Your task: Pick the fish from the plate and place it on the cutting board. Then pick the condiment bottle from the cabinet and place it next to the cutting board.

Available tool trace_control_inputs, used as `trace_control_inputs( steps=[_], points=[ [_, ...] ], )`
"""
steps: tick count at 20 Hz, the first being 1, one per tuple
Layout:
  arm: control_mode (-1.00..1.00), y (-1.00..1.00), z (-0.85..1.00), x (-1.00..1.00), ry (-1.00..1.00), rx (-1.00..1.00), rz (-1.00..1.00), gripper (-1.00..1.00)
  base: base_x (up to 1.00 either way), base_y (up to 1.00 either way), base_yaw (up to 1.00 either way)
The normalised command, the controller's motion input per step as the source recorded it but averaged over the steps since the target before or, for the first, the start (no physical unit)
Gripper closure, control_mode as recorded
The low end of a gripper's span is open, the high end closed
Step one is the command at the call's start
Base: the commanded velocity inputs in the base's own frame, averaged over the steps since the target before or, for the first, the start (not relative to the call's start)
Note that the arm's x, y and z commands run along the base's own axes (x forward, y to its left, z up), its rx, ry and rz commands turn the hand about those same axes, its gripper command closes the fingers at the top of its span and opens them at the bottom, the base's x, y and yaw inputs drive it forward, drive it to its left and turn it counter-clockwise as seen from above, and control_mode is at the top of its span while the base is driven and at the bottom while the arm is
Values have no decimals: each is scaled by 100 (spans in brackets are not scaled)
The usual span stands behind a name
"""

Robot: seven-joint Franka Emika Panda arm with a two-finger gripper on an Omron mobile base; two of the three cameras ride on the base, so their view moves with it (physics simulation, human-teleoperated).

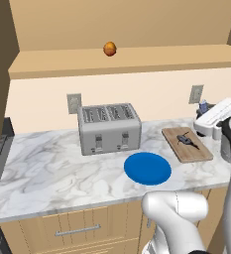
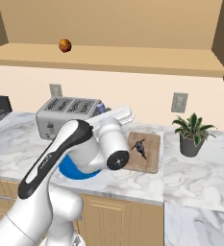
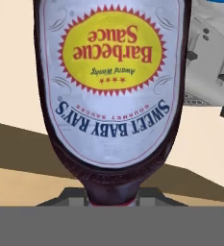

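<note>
Condiment bottle in closed claw

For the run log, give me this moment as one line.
fish: on cutting board | plate: bare | gripper: shut on condiment bottle | bottle: not yet set beside board

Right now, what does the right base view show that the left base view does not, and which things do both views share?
Right base view alone: a potted plant on the counter, right of the cutting board.

Left base view alone: the whole blue plate, bare.

Both: the fish lying on the cutting board, the toaster, the round orange fruit on the cabinet shelf.
</note>
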Motion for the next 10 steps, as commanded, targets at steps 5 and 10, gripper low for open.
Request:
trace_control_inputs(
  steps=[5, 10],
  points=[
    [-100, -13, -56, 0, -2, -11, 11, 100, 0, 0, 0],
    [-100, -8, -17, 0, -1, -2, 6, 100, 0, 0, 0]
  ],
)
